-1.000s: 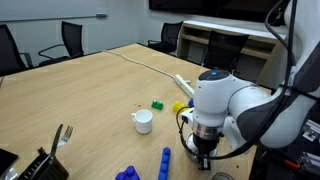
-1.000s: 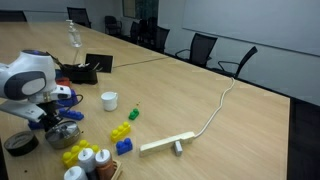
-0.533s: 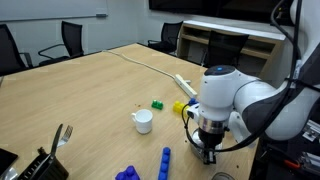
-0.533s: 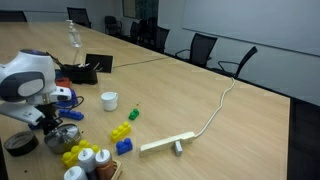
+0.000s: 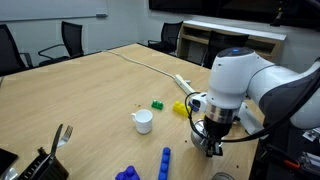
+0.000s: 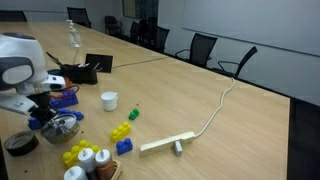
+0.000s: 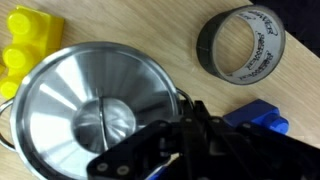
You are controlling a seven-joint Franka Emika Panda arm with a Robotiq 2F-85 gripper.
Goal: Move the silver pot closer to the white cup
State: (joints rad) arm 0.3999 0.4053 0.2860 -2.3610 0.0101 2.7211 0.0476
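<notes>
1. Shifted since a second ago, the gripper [image 6: 45,118] hangs at the silver pot [image 6: 62,128]; its jaws are nearly closed, gripping it.
2. The pot is held up beside yellow blocks [image 7: 28,40].
3. The white cup [image 6: 109,100] stands apart, rightward.

The small, round, shiny silver metal pot [image 7: 62,95] is held in the gripper above the desk. The small plain white cup [image 5: 143,121] with a side handle stands upright farther in, well apart from it.

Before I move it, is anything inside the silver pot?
The silver pot looks empty, just bare metal. The gripper hides its lower right rim.
</notes>
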